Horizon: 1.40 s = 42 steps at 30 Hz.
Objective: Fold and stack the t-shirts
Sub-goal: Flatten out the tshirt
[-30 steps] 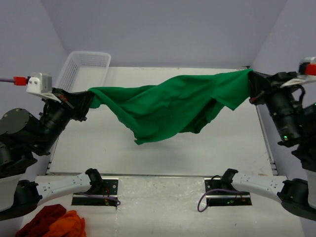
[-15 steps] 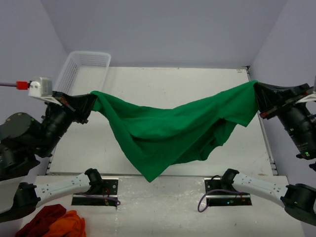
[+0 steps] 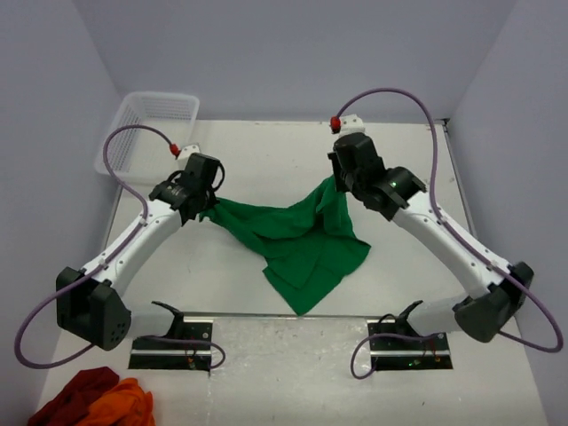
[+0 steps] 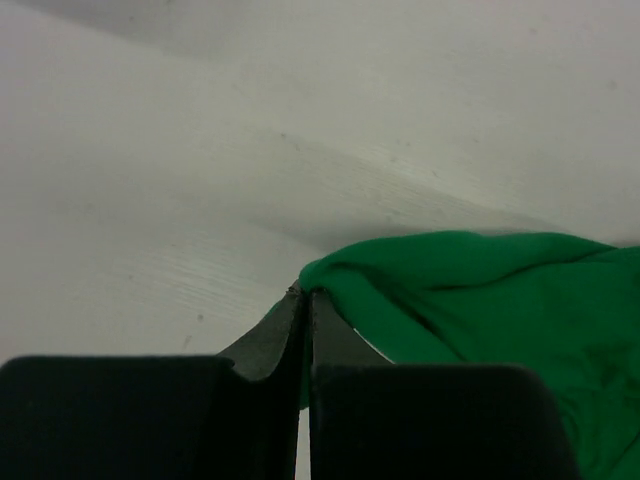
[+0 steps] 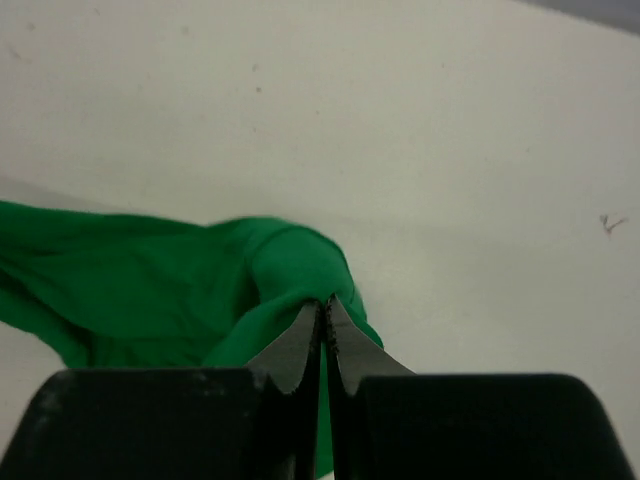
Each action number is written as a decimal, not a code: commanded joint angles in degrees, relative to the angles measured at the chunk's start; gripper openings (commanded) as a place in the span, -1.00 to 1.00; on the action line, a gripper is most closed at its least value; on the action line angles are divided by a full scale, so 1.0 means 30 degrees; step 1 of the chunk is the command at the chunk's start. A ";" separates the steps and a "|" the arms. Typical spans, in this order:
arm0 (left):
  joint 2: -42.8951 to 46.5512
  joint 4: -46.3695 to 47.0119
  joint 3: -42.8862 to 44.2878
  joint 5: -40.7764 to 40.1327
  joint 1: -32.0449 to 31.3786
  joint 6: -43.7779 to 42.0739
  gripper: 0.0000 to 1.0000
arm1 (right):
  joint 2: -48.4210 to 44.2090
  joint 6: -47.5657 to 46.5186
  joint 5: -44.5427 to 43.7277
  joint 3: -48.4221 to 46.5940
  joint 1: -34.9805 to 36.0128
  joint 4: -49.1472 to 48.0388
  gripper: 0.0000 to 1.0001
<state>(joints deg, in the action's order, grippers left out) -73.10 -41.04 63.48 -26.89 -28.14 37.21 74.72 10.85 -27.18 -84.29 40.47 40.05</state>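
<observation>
Both arms have swung inward, bringing the green t-shirt (image 3: pixel 306 244) down onto the table (image 3: pixel 266 151). Your left gripper (image 3: pixel 207 209) and right gripper (image 3: pixel 336 182) each pinch an edge, jaws closed. The held edge runs between them, and the crumpled body trails toward you.

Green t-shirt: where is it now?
Top view: the green t-shirt sits bunched mid-table, its left end pinched by the left hand, its right end by the right hand.

basket (image 3: pixel 133 115) at far-left corner; t-shirt (image 3: pixel 297 244) mid-table, table (image 3: pixel 213 284) front open
</observation>
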 commanded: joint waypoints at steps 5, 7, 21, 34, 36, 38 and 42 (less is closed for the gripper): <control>-0.2642 0.1696 0.1542 0.0939 0.4570 0.0166 -1.00 | 0.4093 0.1658 0.2668 0.0149 -0.2882 -0.0812 -1.00; -0.3725 0.1901 0.1923 0.1463 0.5159 -0.0097 -1.00 | 0.5558 0.1539 0.3111 -0.0698 -0.3614 -0.0696 -1.00; -0.3173 0.2798 0.2605 0.4113 0.0010 -0.2615 0.14 | 0.4951 0.1275 0.6328 0.0640 -0.5257 -0.1741 0.65; -0.6596 0.5241 0.0138 0.9754 -0.4679 -0.3059 -0.95 | 0.6413 0.3940 0.8387 0.4072 -0.6194 -0.3770 0.37; -0.6862 0.5562 0.0080 0.9989 -0.5090 -0.2913 -0.93 | 0.6208 0.3941 0.8386 0.4337 -0.6223 -0.3887 0.37; -0.7010 0.5854 -0.0009 1.0079 -0.5997 -0.2591 -0.88 | 0.5974 0.3795 0.8327 0.4221 -0.6224 -0.3830 0.38; -0.7156 0.5886 -0.0038 0.9581 -0.7433 -0.2005 -0.71 | 0.5418 0.3590 0.8413 0.4483 -0.6340 -0.3625 0.38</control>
<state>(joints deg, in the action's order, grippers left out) -94.56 -25.89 63.72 0.93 -47.90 29.87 94.19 21.02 -3.20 -70.76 21.67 30.98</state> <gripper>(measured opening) 0.136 0.688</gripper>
